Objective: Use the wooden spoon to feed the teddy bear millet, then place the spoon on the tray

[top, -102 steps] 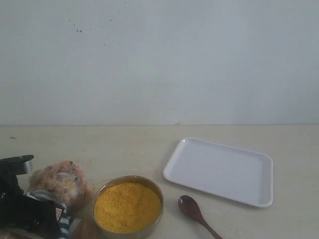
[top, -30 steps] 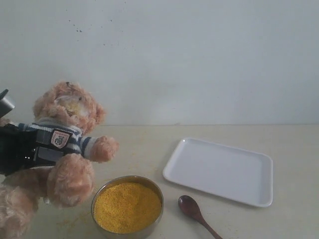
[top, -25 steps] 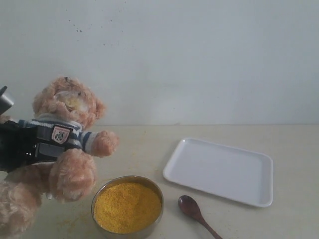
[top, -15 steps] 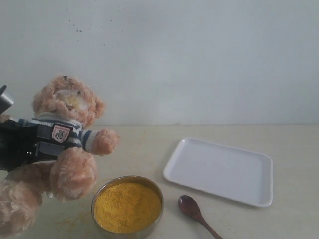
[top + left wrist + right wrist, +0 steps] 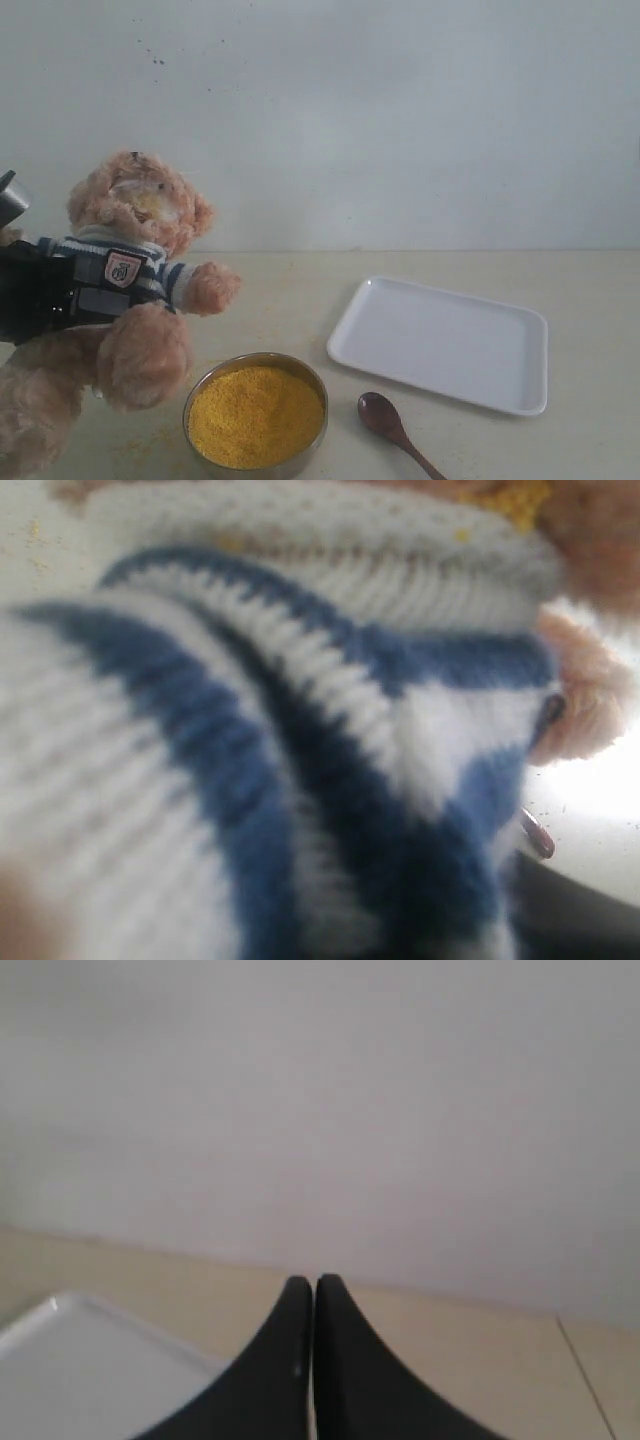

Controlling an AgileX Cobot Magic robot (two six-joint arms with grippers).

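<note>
Far left: the black left gripper [image 5: 45,295] is clamped on the torso of the fluffy light-brown plush teddy bear [image 5: 130,250] in a navy-and-white striped shirt. The bear hangs upright above the pale table [image 5: 280,300], facing the middle, and one leg dangles near the round shallow metal bowl [image 5: 200,395].

Centre: the bowl is filled with fine bright yellow millet [image 5: 255,415].

Right of it: the small dark reddish-brown wooden spoon [image 5: 385,418] lies flat on the table, apart from the bowl and near the flat white rectangular plastic tray [image 5: 440,345]. Its handle runs out of the picture at the lower edge. Nothing lies on the tray.

Right: the right gripper [image 5: 315,1295] shows only in its wrist view, its fingers pressed together on nothing, up against the plain wall [image 5: 400,120].

Likely hazards:
- The soft plush may sag or slip in the clamp.
- A swing of the dangling leg could strike the bowl rim and scatter grain.
- The thin handle, flat on the table, offers little purchase.
- A loaded spoon tipped on its way across the bowl would spill.

Nothing blocks the spoon from the tray.
</note>
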